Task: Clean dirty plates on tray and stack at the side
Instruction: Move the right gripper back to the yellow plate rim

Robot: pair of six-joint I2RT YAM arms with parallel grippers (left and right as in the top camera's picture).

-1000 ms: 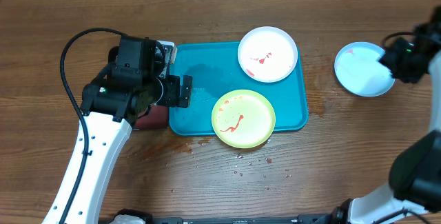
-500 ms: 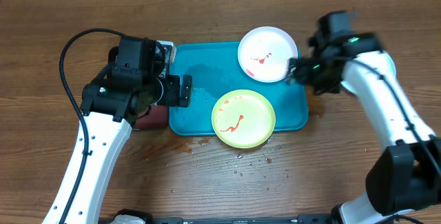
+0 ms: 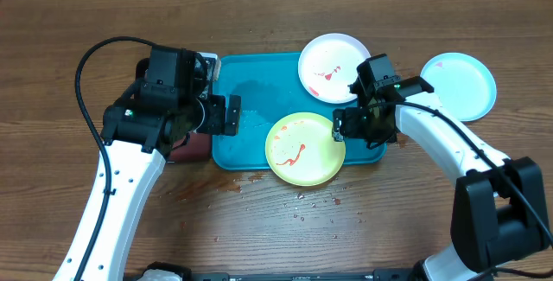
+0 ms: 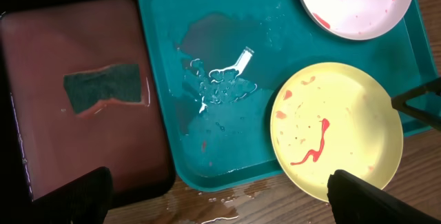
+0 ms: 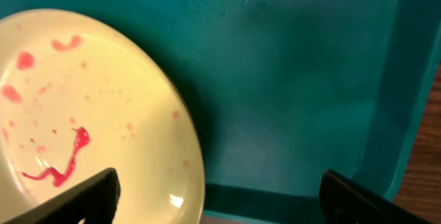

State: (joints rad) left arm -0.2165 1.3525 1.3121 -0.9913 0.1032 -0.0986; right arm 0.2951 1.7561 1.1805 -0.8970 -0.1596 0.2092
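Swinging in from the far right, the right claw point(image 3: 344, 125) has left the light blue round plastic plate point(image 3: 460, 86) on the wooden surface point(image 3: 259, 229), well apart from the large turquoise rectangular plastic tray point(image 3: 251, 91). It now hovers released and empty at the right edge of the lime green round plastic plate point(image 3: 302, 149). That plate and the white round plastic plate point(image 3: 333, 67) lie on the tray, both smeared red. I judge one plate of three set aside, two left to clean, and no stack begun. The left claw point(image 3: 230, 115) hangs released, holding nothing, at the tray's left end. The dark green sponge point(image 4: 103, 89) lies in the small black tray point(image 4: 83, 148).
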